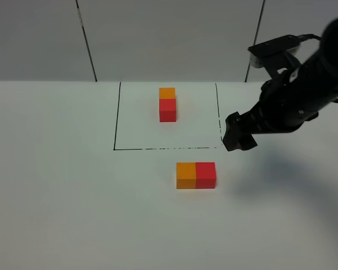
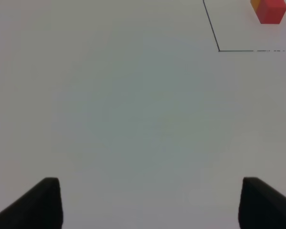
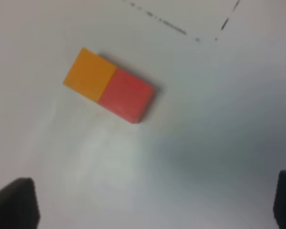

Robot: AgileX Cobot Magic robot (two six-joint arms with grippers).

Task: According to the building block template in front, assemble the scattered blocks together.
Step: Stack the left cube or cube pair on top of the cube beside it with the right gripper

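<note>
Left end effector (image 2: 150,195): wide open, empty, over counter (image 2: 133,119).
Building block template (image 1: 167,104): inside drawn frame.
Orange cube (image 1: 186,175), red cube (image 1: 205,174): touching, near frame's front line.
Right end effector (image 1: 239,139): wide open, empty, high above counter, off to their right.
Advice: withdraw upward; avoid nudging the pair.

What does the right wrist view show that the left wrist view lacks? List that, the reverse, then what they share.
Right wrist only: the loose orange cube and red cube, touching side by side, and the open right gripper. Left wrist only: the template pair inside the outline, and the open left gripper. Both: the white table and part of the outline.
</note>
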